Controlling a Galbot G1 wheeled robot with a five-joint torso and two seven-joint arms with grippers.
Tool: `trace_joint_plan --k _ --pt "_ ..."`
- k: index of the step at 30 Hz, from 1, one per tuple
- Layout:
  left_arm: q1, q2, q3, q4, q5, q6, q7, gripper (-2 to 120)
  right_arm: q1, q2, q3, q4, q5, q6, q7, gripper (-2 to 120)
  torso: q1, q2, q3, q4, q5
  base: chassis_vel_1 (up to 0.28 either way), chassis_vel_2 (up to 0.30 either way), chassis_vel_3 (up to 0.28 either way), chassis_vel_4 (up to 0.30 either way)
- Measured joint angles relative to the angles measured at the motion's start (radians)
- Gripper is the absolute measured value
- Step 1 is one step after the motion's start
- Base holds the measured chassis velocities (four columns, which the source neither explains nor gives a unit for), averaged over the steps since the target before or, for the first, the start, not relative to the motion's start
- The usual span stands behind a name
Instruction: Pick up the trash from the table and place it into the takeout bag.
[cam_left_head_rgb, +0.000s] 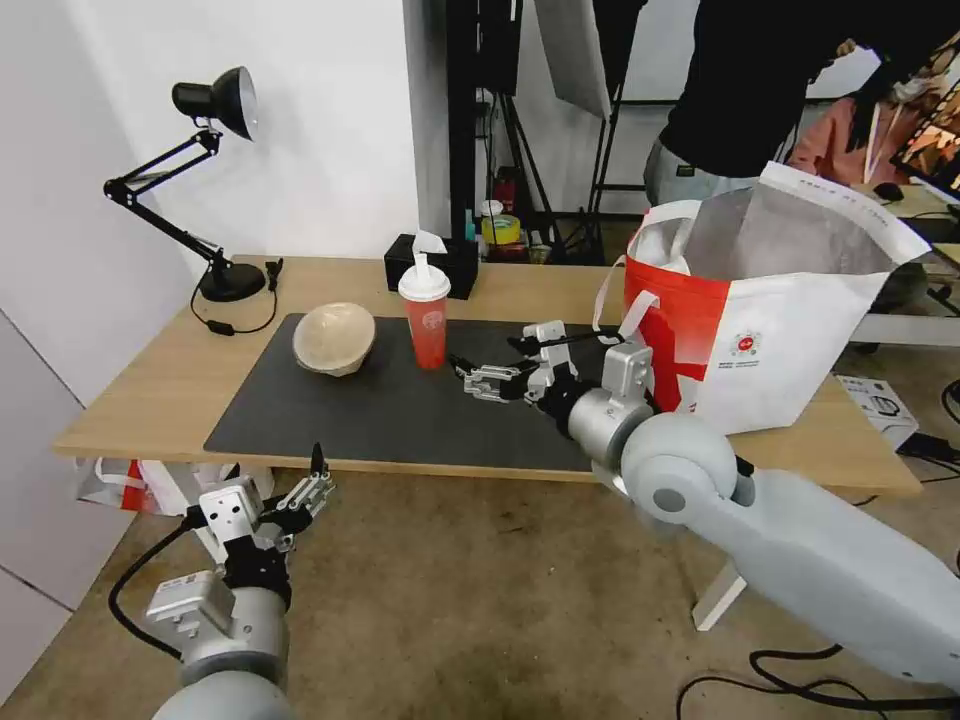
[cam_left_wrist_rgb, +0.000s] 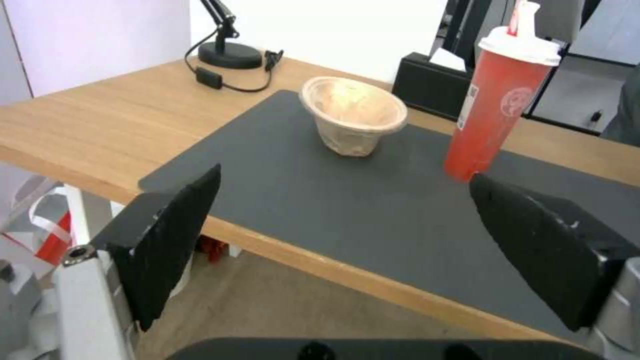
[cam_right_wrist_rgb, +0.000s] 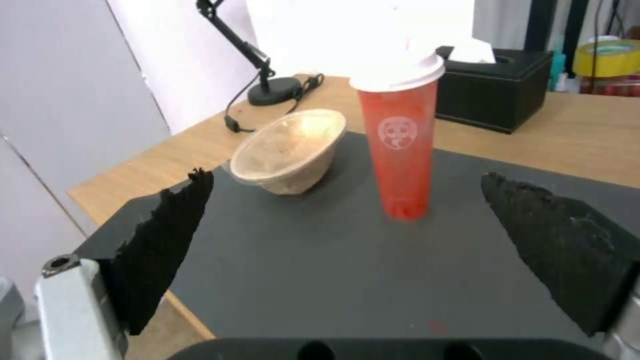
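Observation:
A beige bowl lies tipped on the dark grey mat of the light-wood table. Just to its right stands a red drink cup with a white lid. The white and red takeout bag stands open at the table's right end, its foil lining showing. My right gripper hovers open over the mat, a little right of the cup and left of the bag. The right wrist view has the cup and bowl ahead of the spread gripper. My left gripper hovers open in front of the table's front edge, above table height, facing the bowl and cup.
A black desk lamp with its cord stands at the back left and a black tissue box behind the cup. A small red-and-white plastic bag hangs under the table. A person stands behind the takeout bag. Cables lie on the floor at right.

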Motion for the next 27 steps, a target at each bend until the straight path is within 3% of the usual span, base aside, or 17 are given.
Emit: trace_joint_plan --k 8,15,27 --pt "0.001 -0.004 0.002 0.002 0.001 0.0 0.0 100 -0.019 0.046 -0.017 -0.021 -0.062 0.035 -0.032 100 0.0 0.0 0.0 0.0 0.0 0.0 0.0 0.0 0.0" --pt "0.0 -0.001 0.001 -0.002 -0.007 0.002 0.002 100 -0.077 0.144 -0.006 -0.06 -0.18 0.07 -0.062 100 0.0 0.0 0.0 0.0001 0.0 0.0 0.0 0.0 0.0" --pt "-0.015 0.006 0.002 0.012 -0.025 0.002 0.0 100 -0.075 0.159 0.001 -0.089 -0.208 0.058 -0.035 100 0.0 0.0 0.0 0.0 0.0 0.0 0.0 0.0 0.0"
